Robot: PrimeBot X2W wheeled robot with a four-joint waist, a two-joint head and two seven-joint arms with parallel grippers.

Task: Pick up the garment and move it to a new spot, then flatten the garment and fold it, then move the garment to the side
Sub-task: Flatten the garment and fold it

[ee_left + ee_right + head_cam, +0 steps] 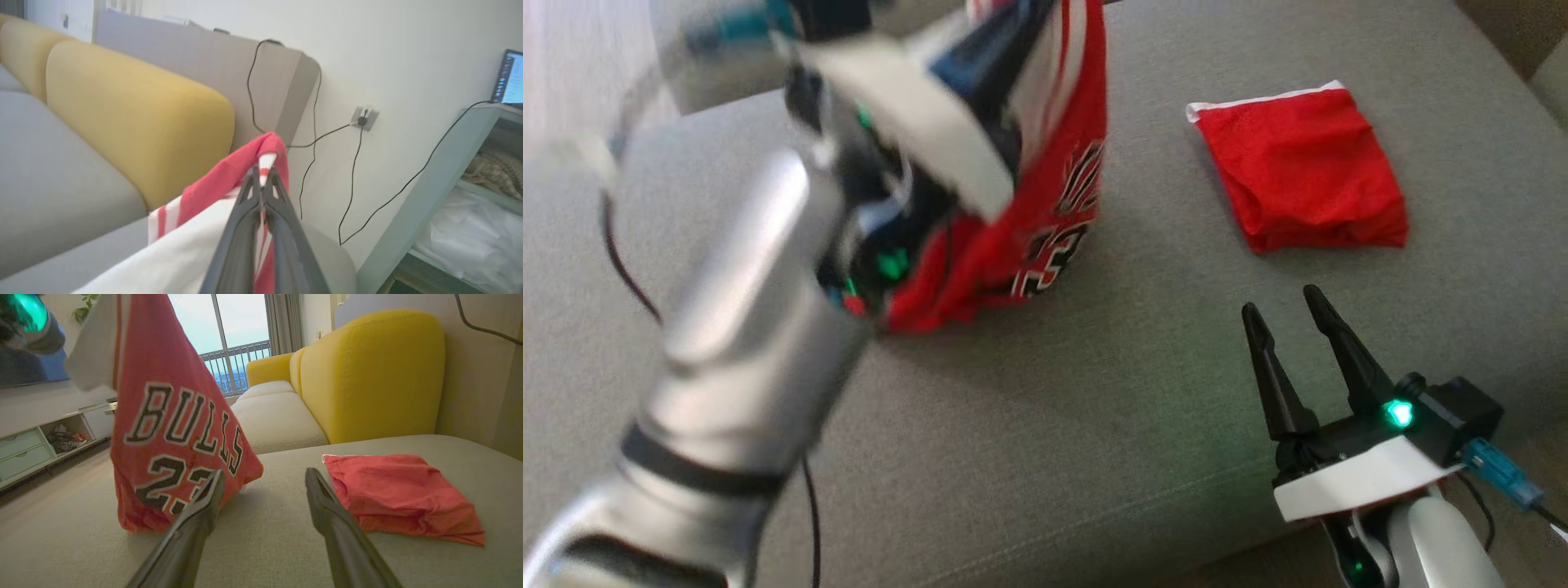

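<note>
The garment (1045, 204) is a red jersey with white trim and black lettering. It hangs upright from my left gripper, its lower end bunched on the grey sofa seat (1094, 408). In the left wrist view, my left gripper (263, 171) is shut on a red and white edge of the garment (229, 175). The blurred left arm (760, 269) covers part of the jersey in the head view. My right gripper (1281, 300) stands open and empty low over the seat, right of the jersey. In the right wrist view the right gripper (264, 473) points between the garment (171, 416) and a folded cloth.
A folded red cloth (1298, 171) with a white edge lies on the seat at the far right, also seen as the folded cloth (400, 494). Yellow backrests (135, 118) line the sofa. Cables (314, 122) hang on the wall near a pale shelf unit (470, 163).
</note>
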